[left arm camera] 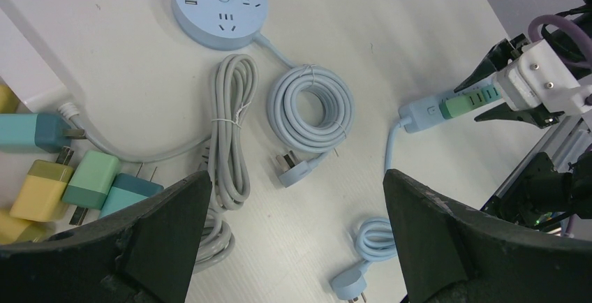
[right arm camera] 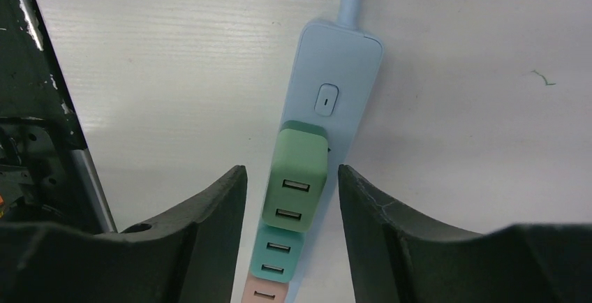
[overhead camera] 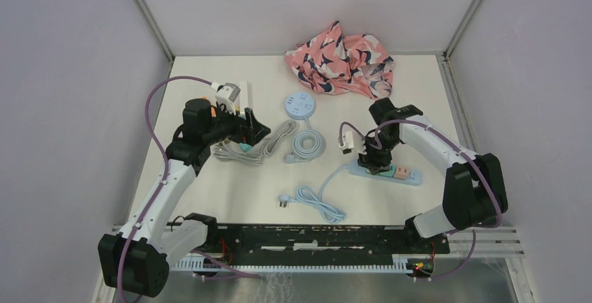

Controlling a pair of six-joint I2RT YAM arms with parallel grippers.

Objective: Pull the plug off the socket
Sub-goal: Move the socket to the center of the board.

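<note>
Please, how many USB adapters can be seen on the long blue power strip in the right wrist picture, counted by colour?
Green adapter: 1
Teal adapter: 1
Pink adapter: 1
Total on the power strip: 3 in view; the strip runs out of the frame below.

**Soft, even light; near edges blurred**

We see bright, diffuse overhead light on the white tabletop [overhead camera: 244,184]; shadows beside the pale-blue cable [left arm camera: 279,107] are faint and short; the right gripper's black fingers [right arm camera: 202,240] look soft and out of focus at the frame's bottom; the green plastic charger plug [right arm camera: 297,177] is sharp.
</note>
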